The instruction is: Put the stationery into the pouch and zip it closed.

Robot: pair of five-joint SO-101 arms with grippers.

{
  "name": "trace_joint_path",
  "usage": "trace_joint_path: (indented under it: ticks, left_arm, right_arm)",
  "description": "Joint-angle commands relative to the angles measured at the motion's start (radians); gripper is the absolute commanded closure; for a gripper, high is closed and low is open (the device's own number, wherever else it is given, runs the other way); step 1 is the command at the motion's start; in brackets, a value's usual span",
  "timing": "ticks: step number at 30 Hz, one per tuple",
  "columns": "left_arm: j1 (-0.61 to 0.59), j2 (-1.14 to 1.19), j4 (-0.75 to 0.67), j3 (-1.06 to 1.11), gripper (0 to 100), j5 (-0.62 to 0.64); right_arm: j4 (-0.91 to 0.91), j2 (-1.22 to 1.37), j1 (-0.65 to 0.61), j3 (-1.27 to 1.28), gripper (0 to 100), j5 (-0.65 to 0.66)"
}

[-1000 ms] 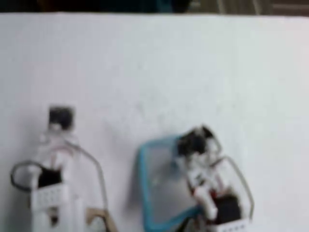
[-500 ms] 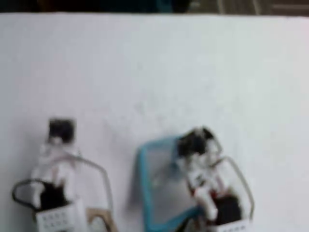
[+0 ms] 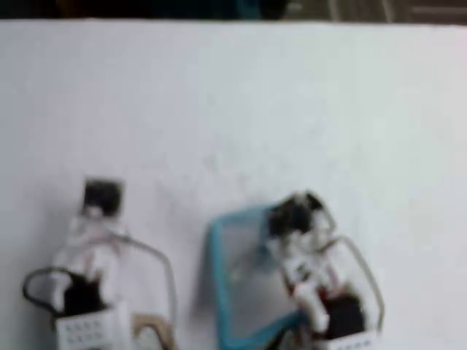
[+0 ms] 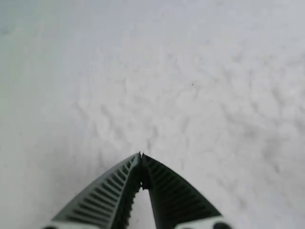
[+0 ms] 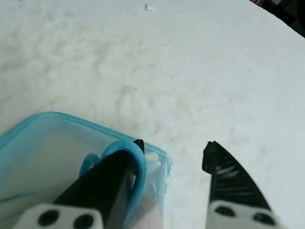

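Pouch (image 3: 237, 270), blue-edged and see-through, lies on the white worktop (image 3: 292, 109) under the open right jaws; the left jaws are closed above the worktop, well apart from it.

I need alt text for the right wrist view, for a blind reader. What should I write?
The open right pincer hangs at the corner of a translucent pouch with blue edging: one finger over the pouch, the other over the white table.
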Motion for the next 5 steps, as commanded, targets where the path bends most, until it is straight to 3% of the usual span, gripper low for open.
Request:
trace_joint_path:
  ticks: [1,5]
  left_arm:
    - [0.004,-0.007,0.023,-0.003,98,0.005]
    - [0.008,-0.008,0.077,-0.003,98,0.005]
  right_arm:
    - [0.134,0.002,-0.010,0.080,79.3,0.006]
    - [0.134,0.002,-0.010,0.080,79.3,0.006]
